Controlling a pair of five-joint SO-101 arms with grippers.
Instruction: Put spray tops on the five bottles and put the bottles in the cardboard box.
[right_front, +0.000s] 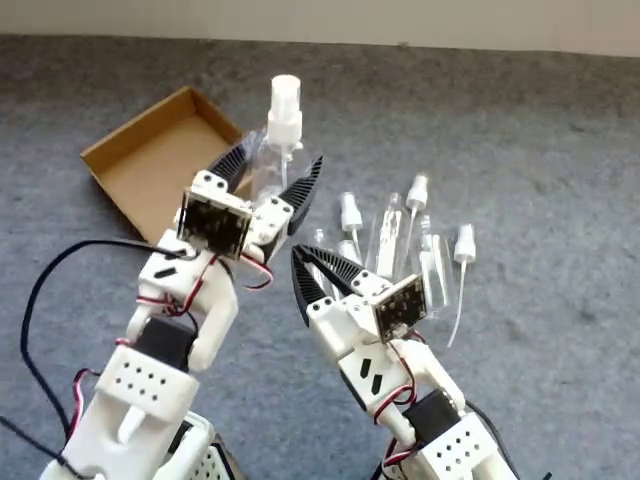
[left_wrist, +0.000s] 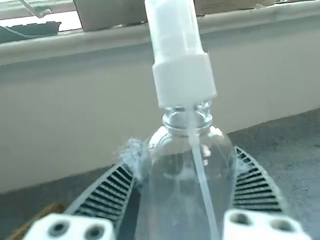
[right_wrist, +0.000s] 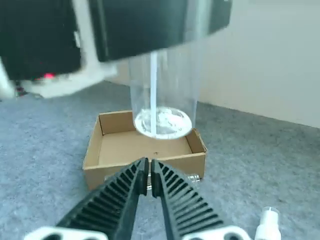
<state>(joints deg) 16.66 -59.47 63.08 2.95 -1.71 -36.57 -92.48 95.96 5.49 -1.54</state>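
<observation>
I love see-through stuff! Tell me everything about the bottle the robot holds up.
The bottle is clear, empty-looking plastic with round shoulders. A white spray top sits on its neck, threads showing beneath, with a thin tube running down inside. It is upright in the air, clamped by the left gripper between black ribbed fingers, near the cardboard box.

Clear bottle (right_front: 265, 165) capped by white spray top (right_front: 285, 100); brown cardboard box (right_front: 140, 165), upper left; speckled grey carpet (right_front: 540, 140); black ribbed fingers (right_front: 303, 190) on white arms (right_front: 150, 385).
</observation>
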